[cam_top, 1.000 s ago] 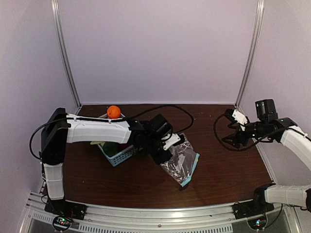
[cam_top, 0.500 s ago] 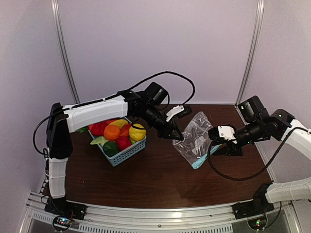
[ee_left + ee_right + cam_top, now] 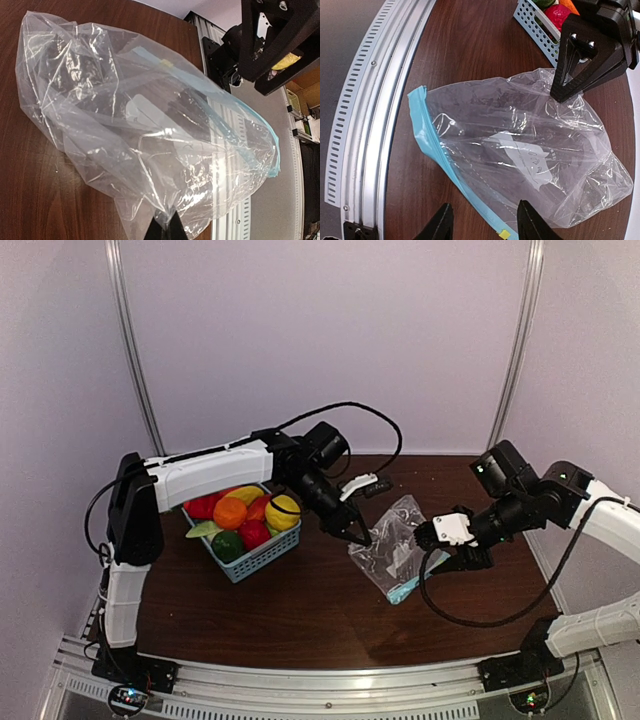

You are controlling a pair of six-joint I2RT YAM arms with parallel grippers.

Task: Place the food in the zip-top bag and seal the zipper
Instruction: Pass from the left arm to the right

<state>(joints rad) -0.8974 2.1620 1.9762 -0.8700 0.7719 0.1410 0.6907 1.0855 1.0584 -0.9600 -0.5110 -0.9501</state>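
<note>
Left gripper (image 3: 166, 228) is clamped on the bottom edge of the zip-top bag (image 3: 150, 125), seemingly propping it up, while the wide-spread right gripper (image 3: 485, 220) hangs nearest the zipper (image 3: 439, 150), whose long strip slants just ahead of its fingers

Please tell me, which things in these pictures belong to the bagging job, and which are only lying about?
For the job: food; zip-top bag; its zipper; left end effector, pinching the bag; right end effector, open by the zipper.

Only lying about: light-blue basket holding the food; table; metal rail.
</note>
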